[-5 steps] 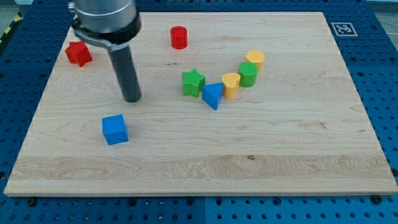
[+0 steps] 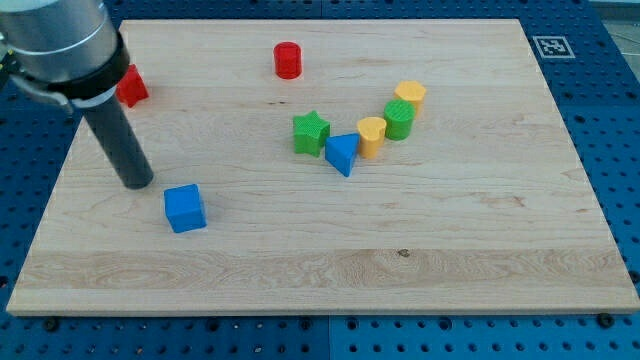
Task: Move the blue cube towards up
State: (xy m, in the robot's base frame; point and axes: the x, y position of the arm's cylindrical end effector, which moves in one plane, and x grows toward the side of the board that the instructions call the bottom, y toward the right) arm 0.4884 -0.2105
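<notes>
The blue cube (image 2: 185, 208) sits on the wooden board (image 2: 480, 230) at the view's lower left. My tip (image 2: 134, 184) rests on the board just to the cube's upper left, apart from it by a small gap. The dark rod rises from the tip toward the view's top left and covers part of a red block.
A red star-like block (image 2: 131, 86) lies at the top left, partly behind the rod. A red cylinder (image 2: 287, 60) stands at top centre. A green star (image 2: 311, 132), blue triangle (image 2: 342, 153), yellow heart (image 2: 371, 136), green cylinder (image 2: 399, 119) and yellow block (image 2: 409, 96) cluster mid-board.
My tip has moved to the view's left and a little down, from above the blue cube to its upper left. No block has moved.
</notes>
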